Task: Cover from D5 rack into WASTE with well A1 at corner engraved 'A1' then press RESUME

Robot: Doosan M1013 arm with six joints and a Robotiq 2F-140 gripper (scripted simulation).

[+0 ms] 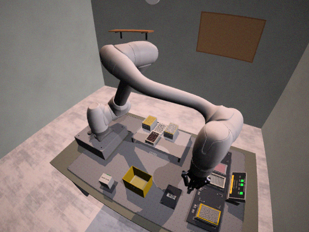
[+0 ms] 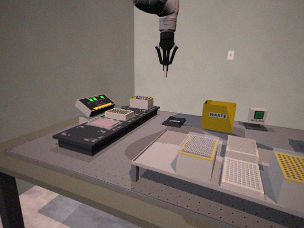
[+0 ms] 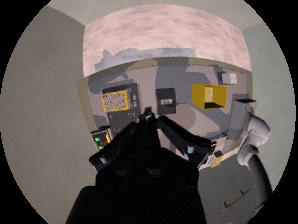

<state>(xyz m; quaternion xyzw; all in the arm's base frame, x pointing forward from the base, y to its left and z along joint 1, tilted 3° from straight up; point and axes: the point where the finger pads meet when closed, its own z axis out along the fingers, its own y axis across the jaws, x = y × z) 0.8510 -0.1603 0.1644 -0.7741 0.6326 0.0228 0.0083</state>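
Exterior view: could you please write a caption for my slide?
Gripper shut, high above the table, between the deck and yellow WASTE bin.

- I see the tip rack point(image 1: 208, 214) at D5, yellow-rimmed, flat, uncovered.
- The yellow WASTE bin point(image 2: 219, 116) stands upright, open-topped.
- The RESUME key point(image 2: 257, 115) shows green on its post.

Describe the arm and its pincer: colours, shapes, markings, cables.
The arm is pale grey, made of thick rounded tubes with bulbous joints, thin seam lines showing at the joints. No outside cables or markings show. It stands on a dark grey block. A light grey wrist collar leads to the black pincer, with slim jointed fingers and pale tips.
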